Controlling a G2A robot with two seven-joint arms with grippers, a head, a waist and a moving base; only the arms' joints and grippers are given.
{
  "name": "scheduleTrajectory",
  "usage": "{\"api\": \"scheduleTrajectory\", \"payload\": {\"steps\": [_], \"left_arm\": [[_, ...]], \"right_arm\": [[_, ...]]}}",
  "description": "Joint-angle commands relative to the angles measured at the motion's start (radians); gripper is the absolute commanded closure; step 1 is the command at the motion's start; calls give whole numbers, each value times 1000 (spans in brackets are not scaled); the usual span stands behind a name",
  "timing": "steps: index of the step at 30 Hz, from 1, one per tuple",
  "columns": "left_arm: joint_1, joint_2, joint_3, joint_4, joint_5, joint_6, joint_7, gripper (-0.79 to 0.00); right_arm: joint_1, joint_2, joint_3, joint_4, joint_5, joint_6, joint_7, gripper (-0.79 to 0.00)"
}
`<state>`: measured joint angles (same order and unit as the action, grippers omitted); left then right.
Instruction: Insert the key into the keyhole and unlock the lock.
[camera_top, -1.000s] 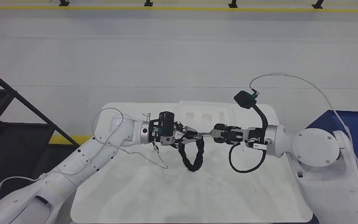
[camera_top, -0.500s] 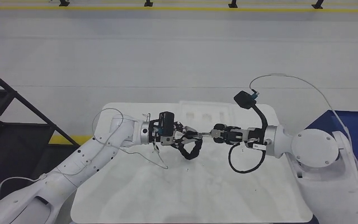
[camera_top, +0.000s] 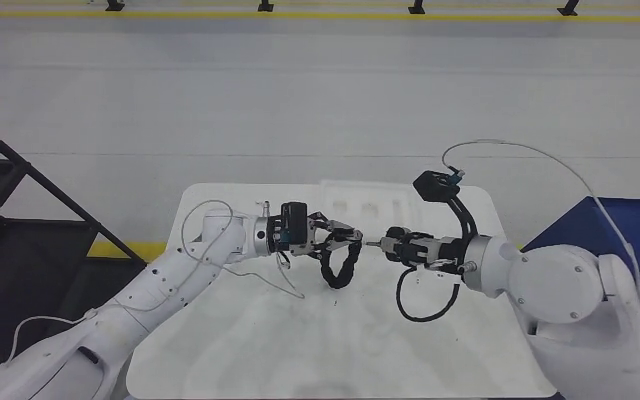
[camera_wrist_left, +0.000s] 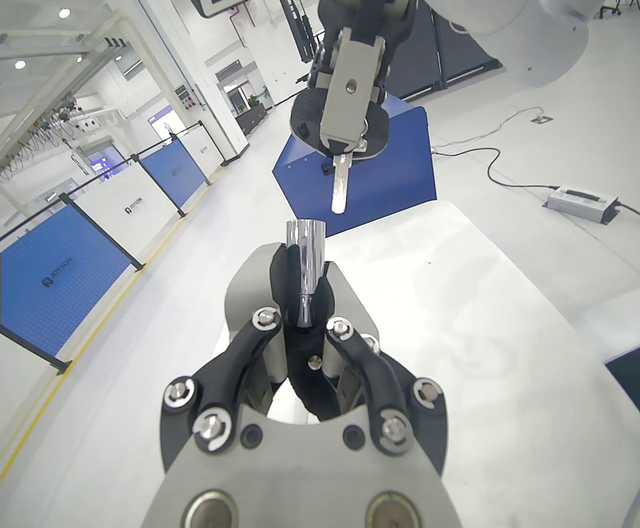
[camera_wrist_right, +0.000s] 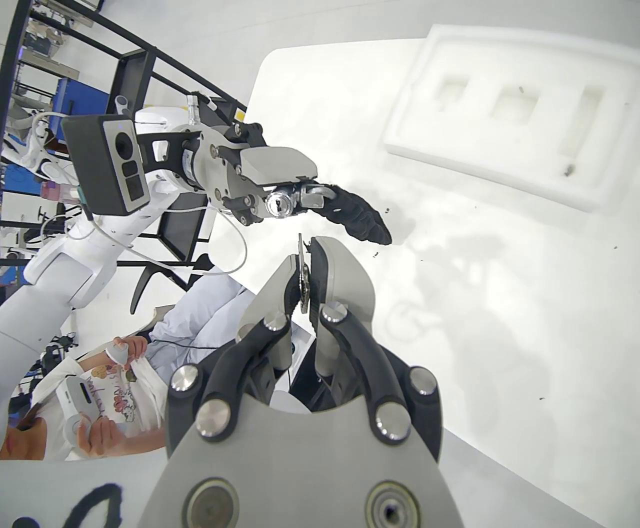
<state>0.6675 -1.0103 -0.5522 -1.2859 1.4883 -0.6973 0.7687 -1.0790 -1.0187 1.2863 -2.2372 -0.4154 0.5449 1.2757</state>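
A short gap of open air separates the key (camera_wrist_left: 339, 185) tip from the lock (camera_wrist_left: 306, 250) face, the line between them unobstructed; the lock's black cable loop (camera_top: 343, 268) dangles below, toward the desk (camera_top: 300, 340); the foam tray (camera_top: 345, 195) lies on the desk's far side, beyond the left pincer (camera_top: 340, 236) and right pincer (camera_top: 388, 243).

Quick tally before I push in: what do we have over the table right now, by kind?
key: 1, held in the right claw
lock: 1, held in the left claw
foam tray: 1
claws: 2
Total: 5
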Motion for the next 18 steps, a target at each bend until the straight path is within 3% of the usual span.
{"api": "scheduleTrajectory", "payload": {"steps": [1, 7, 18], "left_arm": [[-5, -11, 11, 21, 42, 32, 41, 0], [-12, -39, 34, 71, 111, 85, 121, 0], [-27, -71, 46, 118, 150, 56, 173, 0]], "right_arm": [[-3, 4, -13, -16, -27, 8, -8, 0], [-16, 15, -38, -53, -68, 23, -24, 0], [11, 28, -93, -50, -105, 20, -21, 0]]}}
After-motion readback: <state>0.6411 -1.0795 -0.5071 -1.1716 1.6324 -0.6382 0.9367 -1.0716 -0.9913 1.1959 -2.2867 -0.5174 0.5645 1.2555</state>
